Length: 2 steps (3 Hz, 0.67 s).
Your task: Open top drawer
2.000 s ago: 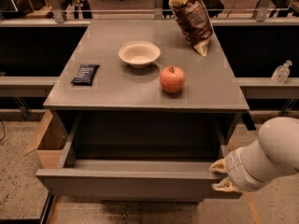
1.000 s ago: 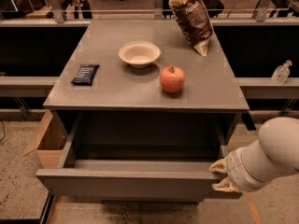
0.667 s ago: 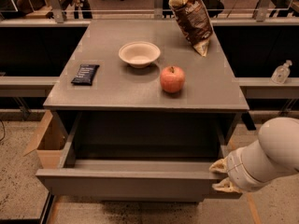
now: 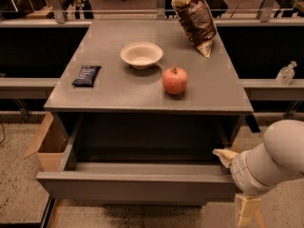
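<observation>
The top drawer (image 4: pixel 135 184) is a wide grey drawer with a plain flat front. It stands pulled far out of the cabinet, and its dark interior shows empty. My gripper (image 4: pixel 227 158) is at the drawer's right front corner, its pale fingertips wide open, one above the top edge of the front panel and the other below the panel. The white arm (image 4: pixel 270 163) comes in from the lower right and hides most of the gripper.
On the cabinet top (image 4: pixel 118 87) are a white bowl (image 4: pixel 141 54), a red apple (image 4: pixel 175 80), a dark snack packet (image 4: pixel 87 75) and a brown chip bag (image 4: pixel 195 15). A cardboard box (image 4: pixel 45 144) stands at the left. A sanitizer bottle (image 4: pixel 286 73) sits on the right ledge.
</observation>
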Motion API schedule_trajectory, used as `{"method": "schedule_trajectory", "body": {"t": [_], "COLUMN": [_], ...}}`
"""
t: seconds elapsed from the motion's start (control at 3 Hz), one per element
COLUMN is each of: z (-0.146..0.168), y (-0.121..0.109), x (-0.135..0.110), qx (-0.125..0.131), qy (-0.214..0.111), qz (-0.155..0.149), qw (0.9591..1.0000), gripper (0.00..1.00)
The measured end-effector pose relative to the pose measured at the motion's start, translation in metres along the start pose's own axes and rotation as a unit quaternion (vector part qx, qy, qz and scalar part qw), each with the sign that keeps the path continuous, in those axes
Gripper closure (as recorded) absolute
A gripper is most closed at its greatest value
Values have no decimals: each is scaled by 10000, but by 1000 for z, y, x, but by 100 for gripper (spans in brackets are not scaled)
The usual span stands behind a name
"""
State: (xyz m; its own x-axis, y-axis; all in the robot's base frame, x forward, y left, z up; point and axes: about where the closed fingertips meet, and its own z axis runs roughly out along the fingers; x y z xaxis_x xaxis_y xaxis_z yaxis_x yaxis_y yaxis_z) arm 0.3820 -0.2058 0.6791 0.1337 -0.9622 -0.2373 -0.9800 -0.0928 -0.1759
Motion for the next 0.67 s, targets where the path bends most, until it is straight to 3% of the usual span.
{"method": "schedule_trajectory", "body": {"t": [0.67], "z": [-14], "y": [-14], "x": [16], "qx": [183], "qy": [-54], "qz": [21], "qw": [9998], "gripper": [0]}}
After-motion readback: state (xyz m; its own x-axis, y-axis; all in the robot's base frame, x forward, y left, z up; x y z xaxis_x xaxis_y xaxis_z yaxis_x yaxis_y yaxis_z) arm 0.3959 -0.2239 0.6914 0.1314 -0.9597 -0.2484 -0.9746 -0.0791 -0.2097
